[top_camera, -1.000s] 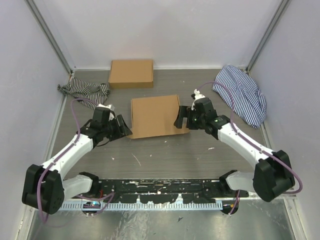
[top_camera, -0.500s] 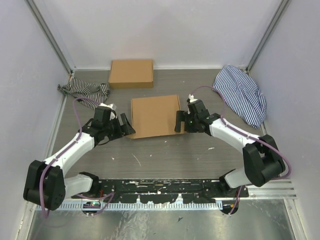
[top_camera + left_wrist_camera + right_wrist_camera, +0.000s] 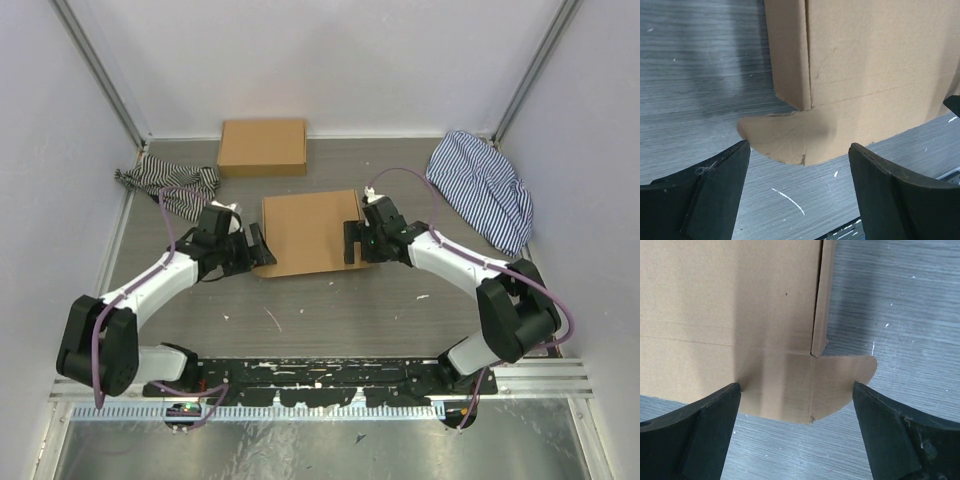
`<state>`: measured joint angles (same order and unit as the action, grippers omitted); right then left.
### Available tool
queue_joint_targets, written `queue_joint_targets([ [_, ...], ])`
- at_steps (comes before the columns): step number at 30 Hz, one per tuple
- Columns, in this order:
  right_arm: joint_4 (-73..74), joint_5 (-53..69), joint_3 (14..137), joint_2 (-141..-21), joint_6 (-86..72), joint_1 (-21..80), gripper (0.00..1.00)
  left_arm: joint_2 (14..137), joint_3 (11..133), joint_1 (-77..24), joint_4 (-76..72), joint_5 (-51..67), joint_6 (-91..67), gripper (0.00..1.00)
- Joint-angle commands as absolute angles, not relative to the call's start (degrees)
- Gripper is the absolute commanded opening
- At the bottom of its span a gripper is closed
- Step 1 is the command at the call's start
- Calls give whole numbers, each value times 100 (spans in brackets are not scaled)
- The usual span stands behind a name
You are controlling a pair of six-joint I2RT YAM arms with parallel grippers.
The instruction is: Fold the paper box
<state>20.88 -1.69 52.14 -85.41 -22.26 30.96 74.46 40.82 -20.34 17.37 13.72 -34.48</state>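
The paper box (image 3: 310, 230) lies flat in the middle of the table, lid down, with a front flap and rounded corner tabs sticking out toward me. My left gripper (image 3: 257, 247) is open at its front left corner. In the left wrist view the open gripper (image 3: 799, 167) faces the left rounded tab (image 3: 775, 137) of the box (image 3: 880, 60) without touching it. My right gripper (image 3: 351, 241) is open at the front right corner. In the right wrist view the open gripper (image 3: 796, 405) straddles the front flap (image 3: 780, 385) beside the right rounded tab (image 3: 847, 375).
A second closed brown box (image 3: 262, 147) sits at the back wall. A striped cloth (image 3: 165, 182) lies crumpled at the back left. A larger striped cloth (image 3: 483, 190) lies at the back right. White walls close in three sides.
Both grippers have moved at the box's front corners: the left one to the right, the right one down. The box has not moved.
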Motion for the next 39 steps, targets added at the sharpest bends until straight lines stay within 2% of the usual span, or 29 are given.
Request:
queue_joint_targets([
  [1, 2097, -396, 5586, -8639, -2058, 3140, 98, 7664, 4456, -2147, 1758, 1167, -3282, 86],
  [12, 2039, 165, 5573, -8657, -1919, 3270, 97, 8216, 4696, -2478, 1828, 1108, -3260, 85],
  [30, 2232, 376, 5544, -8519, -2007, 3432, 92, 7940, 4652, -2654, 1925, 1476, -3533, 84],
  [39, 2374, 559, 5505, -8372, -2092, 3435, 84, 7845, 4511, -2671, 1905, 1702, -3644, 82],
])
